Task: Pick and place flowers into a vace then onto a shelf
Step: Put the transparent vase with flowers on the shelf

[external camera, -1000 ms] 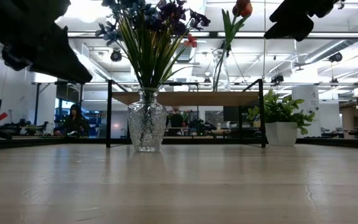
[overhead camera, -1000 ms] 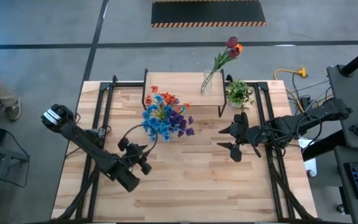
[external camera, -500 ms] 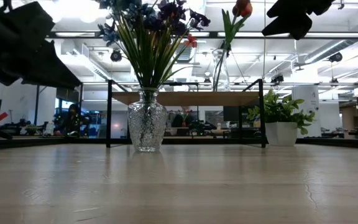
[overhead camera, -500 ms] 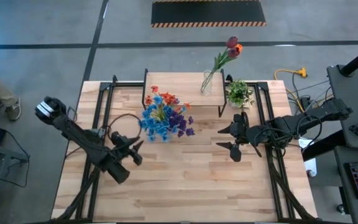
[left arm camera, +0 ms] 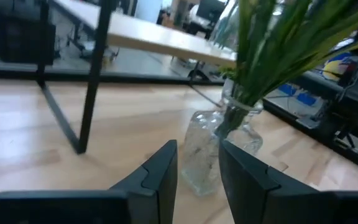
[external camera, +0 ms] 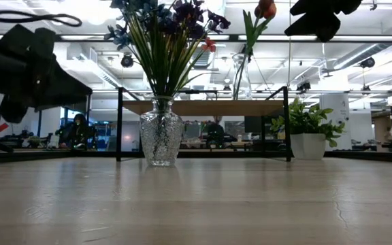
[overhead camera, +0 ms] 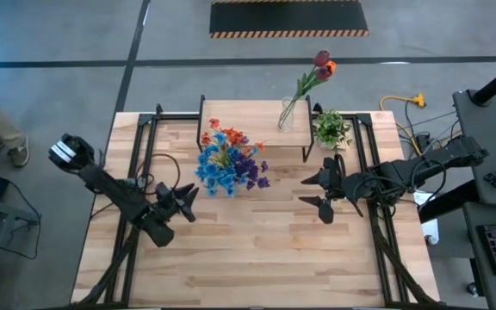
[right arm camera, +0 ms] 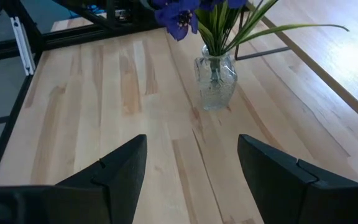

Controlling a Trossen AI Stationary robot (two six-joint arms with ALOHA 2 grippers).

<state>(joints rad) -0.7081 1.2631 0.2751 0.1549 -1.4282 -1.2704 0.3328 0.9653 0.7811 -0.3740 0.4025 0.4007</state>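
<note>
**Spotter:** Where do the flowers sit?

**Me:** I see the mixed bunch of flowers [overhead camera: 229, 164], blue, purple and orange-red heads, upright in a textured glass vase [external camera: 160, 139] on the bench [overhead camera: 257, 250], in front of the shelf [overhead camera: 252, 116]. A second clear vase [overhead camera: 285, 118] stands on the shelf's plank, holding dark red and orange tulips [overhead camera: 322, 65] that lean out past its far edge. The potted plant [overhead camera: 331, 129] sits on the bench just beside the shelf's right end.

**Spotter:** Grippers?

**Me:** Left gripper [overhead camera: 183, 200] hangs above the bench to the left of the bunch, aimed at it. On my left wrist view its fingers [left arm camera: 164, 171] stand close with a narrow gap, pinching nothing; the glass vase shows beyond them. Right gripper [overhead camera: 319, 191] hovers off the bench right of the bunch, fingers [right arm camera: 126, 168] about half open, empty, the vase well apart ahead of it.
</note>
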